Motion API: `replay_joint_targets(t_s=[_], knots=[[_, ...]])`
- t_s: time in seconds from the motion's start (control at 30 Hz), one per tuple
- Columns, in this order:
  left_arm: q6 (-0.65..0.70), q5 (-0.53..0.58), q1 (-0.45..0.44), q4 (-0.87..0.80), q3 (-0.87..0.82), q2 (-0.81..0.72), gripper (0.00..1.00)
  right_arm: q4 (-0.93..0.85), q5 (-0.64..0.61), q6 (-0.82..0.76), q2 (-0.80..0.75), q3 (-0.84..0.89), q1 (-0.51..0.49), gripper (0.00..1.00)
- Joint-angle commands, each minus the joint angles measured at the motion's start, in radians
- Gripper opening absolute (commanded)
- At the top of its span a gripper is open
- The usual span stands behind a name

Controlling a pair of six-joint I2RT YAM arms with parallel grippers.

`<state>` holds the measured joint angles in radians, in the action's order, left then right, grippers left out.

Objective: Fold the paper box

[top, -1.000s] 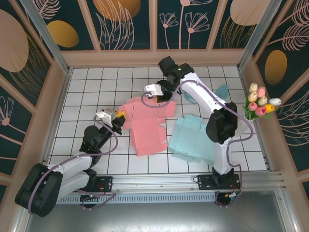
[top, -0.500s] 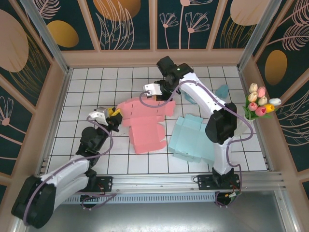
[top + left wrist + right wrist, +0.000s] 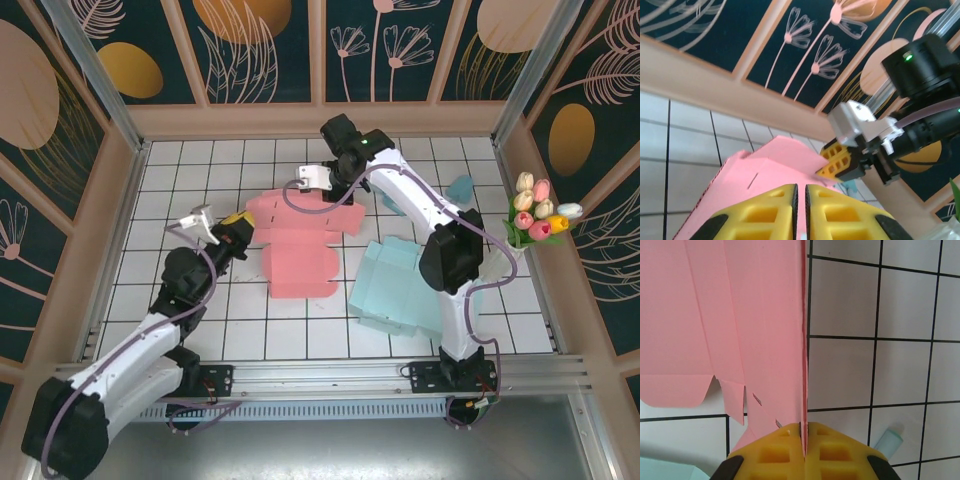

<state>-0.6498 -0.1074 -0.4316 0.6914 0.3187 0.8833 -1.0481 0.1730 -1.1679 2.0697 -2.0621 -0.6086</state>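
Observation:
The pink paper box (image 3: 298, 243) lies mostly flat on the white grid table, with one panel raised at its far edge. My right gripper (image 3: 328, 186) is shut on that raised panel; the right wrist view has the pink sheet (image 3: 755, 315) running edge-on into the right gripper (image 3: 804, 427). My left gripper (image 3: 236, 222) hovers just off the box's left edge. In the left wrist view the left gripper (image 3: 800, 189) is slightly open, nothing between its pads, and the pink box (image 3: 770, 170) lies beyond it. The right gripper's yellow fingers (image 3: 840, 161) pinch the box's far corner.
A flat teal paper box (image 3: 398, 288) lies right of the pink one, close to the right arm's base. A small teal piece (image 3: 460, 187) sits at the back right. A bunch of tulips (image 3: 538, 215) stands at the right wall. Wooden walls enclose the table.
My left gripper let go of the pink box's left edge and rose. The right gripper moved slightly toward the back wall, and the pink box shifted the same way.

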Motion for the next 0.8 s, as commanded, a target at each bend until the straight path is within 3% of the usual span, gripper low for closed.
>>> replay_joint_targets(t_s=[0.0,0.17,0.53,0.77], knots=[[-0.047,-0.019,-0.004,0.023,0.035,0.067,0.12,-0.03,0.008,0.006,0.008,-0.025,-0.008,0.0],[-0.029,0.094,-0.002,0.001,0.07,0.152,0.11,-0.013,-0.009,-0.03,-0.01,0.012,-0.019,0.0],[0.015,0.215,-0.002,-0.044,0.13,0.227,0.1,0.103,-0.079,-0.061,-0.081,0.141,-0.052,0.0],[0.061,0.113,-0.002,-0.061,0.195,0.278,0.09,0.186,-0.11,-0.056,-0.128,0.202,-0.074,0.0]])
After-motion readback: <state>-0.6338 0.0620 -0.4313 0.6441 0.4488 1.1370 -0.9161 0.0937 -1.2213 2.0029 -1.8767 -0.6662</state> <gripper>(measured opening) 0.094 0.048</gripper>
